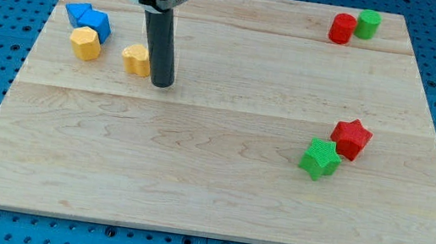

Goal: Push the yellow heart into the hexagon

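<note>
Yellow heart (135, 58): upper part of the tabletop, toward the view's left; lobes appear to face the view's top, though the shape is small and only roughly readable.

Yellow hexagon (86, 43): the target, lying to the view's left of the heart and very slightly higher; a bare strip of wood separates the two, so they are near but apart.

Tool (161, 85): a plain dark rod with no jaws, so it neither opens nor closes and has hold of nothing. Its lower end rests on the wood just beside the heart, on the heart's right and a shade lower in the view; whether it actually touches the heart cannot be told.

Governing relation: tool, heart and hexagon stand almost in one line across the view, right to left (a favourable order). In my judgement a leftward push, angled slightly toward the view's top, should carry the heart to the hexagon; an off-centre contact could spin it aside.

Blue blocks (89, 18): a cluster touching the hexagon's upper edge; shapes unclear.

Red cylinder (342, 28), green cylinder (368, 24): top right, side by side.

Red star (351, 139), green star (319, 158): right of centre, touching, well apart from the work.

Tabletop (193, 178): pale wood planks.
</note>
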Available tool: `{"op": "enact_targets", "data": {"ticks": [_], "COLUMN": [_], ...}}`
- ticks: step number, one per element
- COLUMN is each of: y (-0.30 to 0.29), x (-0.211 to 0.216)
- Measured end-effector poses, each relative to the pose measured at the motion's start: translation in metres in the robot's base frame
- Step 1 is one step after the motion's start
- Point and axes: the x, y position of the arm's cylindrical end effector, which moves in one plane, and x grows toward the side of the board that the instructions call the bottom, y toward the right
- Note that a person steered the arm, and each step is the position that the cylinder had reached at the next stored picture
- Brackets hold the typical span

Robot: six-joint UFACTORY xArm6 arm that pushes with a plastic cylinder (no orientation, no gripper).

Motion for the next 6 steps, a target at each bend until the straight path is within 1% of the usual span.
{"op": "enact_targets", "data": {"ticks": [1,3,6], "y": [-0.013,-0.058,-0.108], "x": [-0.008,-0.021,-0.021]}}
